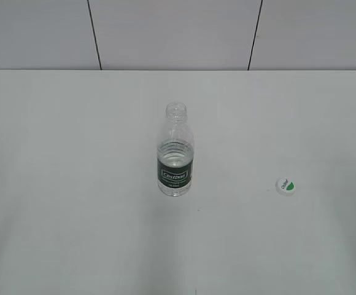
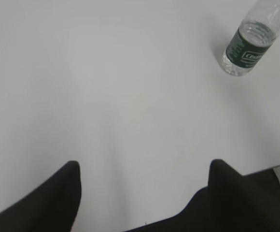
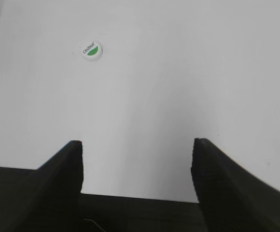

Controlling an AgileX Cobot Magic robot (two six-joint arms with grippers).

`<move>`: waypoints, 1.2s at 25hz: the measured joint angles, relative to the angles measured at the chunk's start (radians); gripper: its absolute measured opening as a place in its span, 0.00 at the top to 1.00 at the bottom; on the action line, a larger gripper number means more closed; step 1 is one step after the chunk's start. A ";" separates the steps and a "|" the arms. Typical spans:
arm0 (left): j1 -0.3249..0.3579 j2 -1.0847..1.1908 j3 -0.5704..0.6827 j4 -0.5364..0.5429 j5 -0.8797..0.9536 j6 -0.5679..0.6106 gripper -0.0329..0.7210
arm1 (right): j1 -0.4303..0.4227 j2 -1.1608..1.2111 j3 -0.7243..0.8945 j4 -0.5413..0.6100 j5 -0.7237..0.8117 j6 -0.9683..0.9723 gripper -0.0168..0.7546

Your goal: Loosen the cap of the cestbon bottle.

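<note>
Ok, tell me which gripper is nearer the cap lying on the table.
Likely the right. The cap lies ahead-left of the open right gripper. The open left gripper sees only the cestbon bottle, no cap.

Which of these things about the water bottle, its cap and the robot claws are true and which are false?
1. The cap is screwed on the bottle. False: it lies on the table, to the bottle's right.
2. The bottle stands upright. True.
3. The left claw holds the bottle. False: it is open and holds nothing.
4. The right claw is open. True.
5. The bottle's label is dark green. True.
</note>
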 joint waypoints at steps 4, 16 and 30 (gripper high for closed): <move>0.000 -0.077 0.000 -0.001 0.000 0.000 0.31 | 0.000 -0.044 0.000 0.000 0.000 -0.001 0.28; 0.000 -0.249 0.004 -0.008 0.004 0.000 0.31 | 0.000 -0.269 0.000 0.002 0.001 -0.002 0.28; 0.000 -0.249 0.007 -0.007 0.004 0.000 0.34 | 0.000 -0.445 0.026 -0.007 0.111 0.011 0.28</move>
